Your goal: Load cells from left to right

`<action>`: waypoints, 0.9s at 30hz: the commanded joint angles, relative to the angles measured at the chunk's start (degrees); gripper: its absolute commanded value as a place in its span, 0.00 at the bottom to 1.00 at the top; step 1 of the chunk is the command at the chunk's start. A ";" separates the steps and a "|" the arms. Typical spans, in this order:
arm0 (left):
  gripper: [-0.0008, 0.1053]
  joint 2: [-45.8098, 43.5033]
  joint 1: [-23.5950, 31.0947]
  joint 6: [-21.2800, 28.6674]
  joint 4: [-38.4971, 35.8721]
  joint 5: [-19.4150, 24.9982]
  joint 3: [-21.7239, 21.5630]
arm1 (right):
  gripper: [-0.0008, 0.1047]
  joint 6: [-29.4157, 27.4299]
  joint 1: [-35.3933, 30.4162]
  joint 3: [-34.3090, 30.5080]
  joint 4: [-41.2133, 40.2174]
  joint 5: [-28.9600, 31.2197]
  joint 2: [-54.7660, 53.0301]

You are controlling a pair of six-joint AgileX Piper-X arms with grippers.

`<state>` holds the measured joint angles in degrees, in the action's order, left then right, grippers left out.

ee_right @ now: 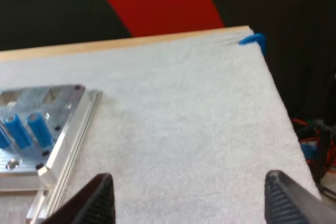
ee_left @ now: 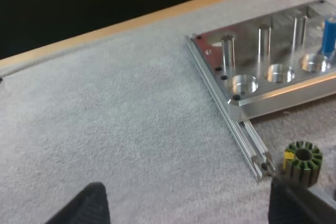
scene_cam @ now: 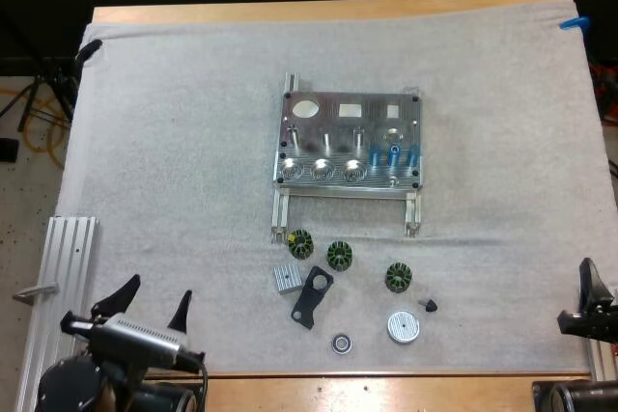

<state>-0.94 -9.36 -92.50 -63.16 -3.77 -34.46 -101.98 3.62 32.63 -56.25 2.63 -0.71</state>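
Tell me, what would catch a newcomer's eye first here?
The shiny metal plate in the middle of the white mat stands out first, with blue cylinders standing upright at its front right. On the mat just in front of it lie small loose pieces, among them three green-striped rings.

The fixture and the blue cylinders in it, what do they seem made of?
The fixture looks like bare machined metal, probably aluminium: silvery, with bright glints on edges and bored pockets. The blue cylinders show a smooth, slightly glossy blue skin, perhaps a plastic sleeve; the core cannot be told.
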 commanded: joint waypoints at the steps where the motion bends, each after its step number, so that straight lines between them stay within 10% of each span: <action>1: 0.60 -7.80 -0.05 -0.72 2.21 0.12 0.91 | 0.57 -0.75 -0.05 -0.43 0.50 -0.48 -2.28; 27: 0.60 -7.66 -0.05 -0.72 4.91 0.13 4.98 | 0.57 -0.57 -0.05 -2.93 -1.82 -0.32 -2.28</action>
<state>-0.80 -9.36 -92.60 -59.14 -3.77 -29.36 -101.98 3.62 29.46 -58.07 2.45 -0.71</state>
